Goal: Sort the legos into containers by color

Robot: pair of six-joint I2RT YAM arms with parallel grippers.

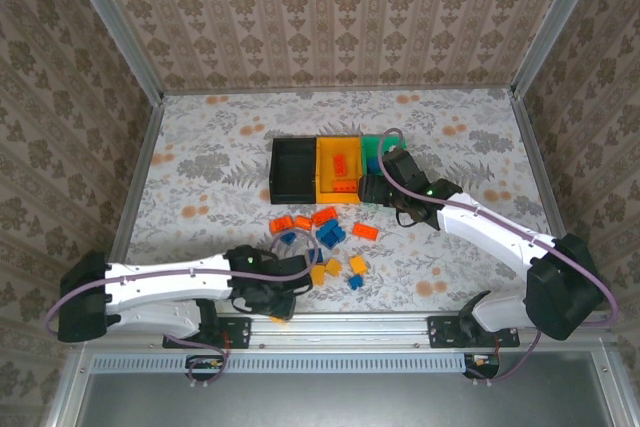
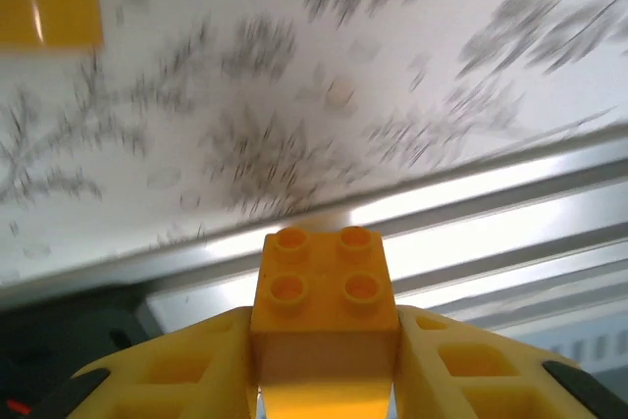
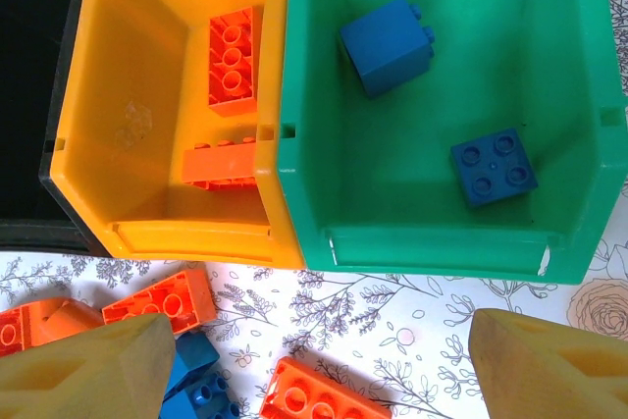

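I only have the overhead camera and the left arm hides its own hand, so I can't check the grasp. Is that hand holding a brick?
Observer: Yes. The left wrist camera shows the left hand shut on a yellow-orange brick, with its four studs facing the camera.
Operator: The right arm covers the green bin for me. What's inside?
Observer: The right wrist camera shows a tipped blue brick and a flat blue brick lying apart in the green bin.
Operator: Is the right hand carrying anything?
Observer: No. The right hand is open and empty, hovering just in front of that bin.
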